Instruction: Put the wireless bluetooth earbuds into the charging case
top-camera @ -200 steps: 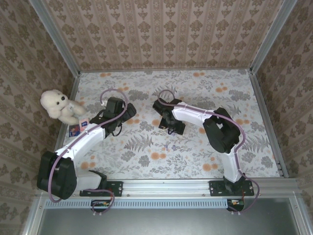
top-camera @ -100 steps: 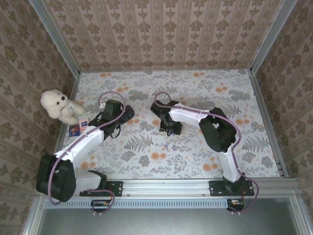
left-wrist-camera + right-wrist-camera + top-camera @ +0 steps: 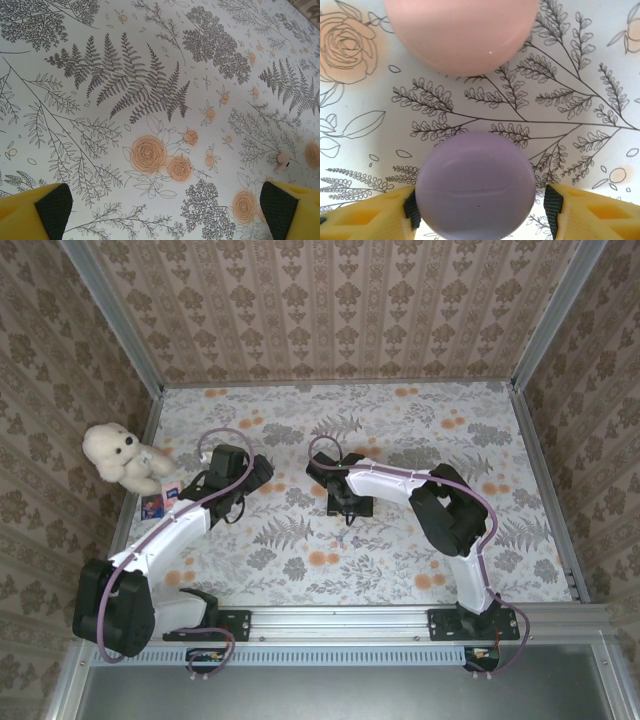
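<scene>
We start with the table and its floral cloth, with both arms reaching out over the middle of it. A teddy bear sits off at the left edge, well apart from the work.

The left gripper hovers above bare cloth with its jaws spread as wide as they go and nothing between them. The right gripper is low over the cloth with its jaws part-way open on either side of the charging case. The left pad looks to be at the case's edge. A sliver of cloth shows between the case and the right pad, so we judge that it is straddled rather than clamped.

The case lies flat on the cloth with its lid down, and a faint seam runs across it. Just beyond it, and not touching it, is a pink rounded thing that we cannot identify. One small pale earbud lies on the cloth off to the right in the left wrist view.

We judge the step in hand to be securing the case, with no earbud picked up yet. The next move calls for the right jaws to close squarely on the case's sides without nudging it towards the pink thing. The lid must then be opened before the left gripper goes for the earbud.
</scene>
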`<state>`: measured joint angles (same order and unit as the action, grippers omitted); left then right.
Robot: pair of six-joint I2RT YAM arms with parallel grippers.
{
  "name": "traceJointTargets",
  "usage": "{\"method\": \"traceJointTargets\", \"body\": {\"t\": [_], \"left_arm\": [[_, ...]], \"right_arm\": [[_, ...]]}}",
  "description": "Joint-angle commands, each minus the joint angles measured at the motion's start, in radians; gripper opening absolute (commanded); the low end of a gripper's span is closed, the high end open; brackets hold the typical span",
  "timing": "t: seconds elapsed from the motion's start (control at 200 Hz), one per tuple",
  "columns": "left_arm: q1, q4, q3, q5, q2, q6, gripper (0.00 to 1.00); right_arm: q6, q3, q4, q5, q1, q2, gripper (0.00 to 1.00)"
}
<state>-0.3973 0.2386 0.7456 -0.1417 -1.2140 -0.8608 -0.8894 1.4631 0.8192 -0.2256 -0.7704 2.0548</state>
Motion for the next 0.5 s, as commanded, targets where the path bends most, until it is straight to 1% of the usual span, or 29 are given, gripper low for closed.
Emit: {"method": "traceJointTargets", "body": {"t": [0.0,0.12,0.495], "left_arm": [[0.006,-0.005,-0.017,0.011,0.027,-0.015,1.0],[0.006,-0.005,-0.02,0.014,0.033,-0.015,1.0],[0.011,-0.002,-0.025,0.027,0.041,-0.007,1.0]], "right_arm": [[-0.007,-0.002,0.041,0.004,-0.007,-0.028,0.73],[-0.028,0.031,0.047,0.008,-0.006,-0.024,0.75],[-0.042,0.105,0.065,0.004,0.017,0.023,0.75]]}}
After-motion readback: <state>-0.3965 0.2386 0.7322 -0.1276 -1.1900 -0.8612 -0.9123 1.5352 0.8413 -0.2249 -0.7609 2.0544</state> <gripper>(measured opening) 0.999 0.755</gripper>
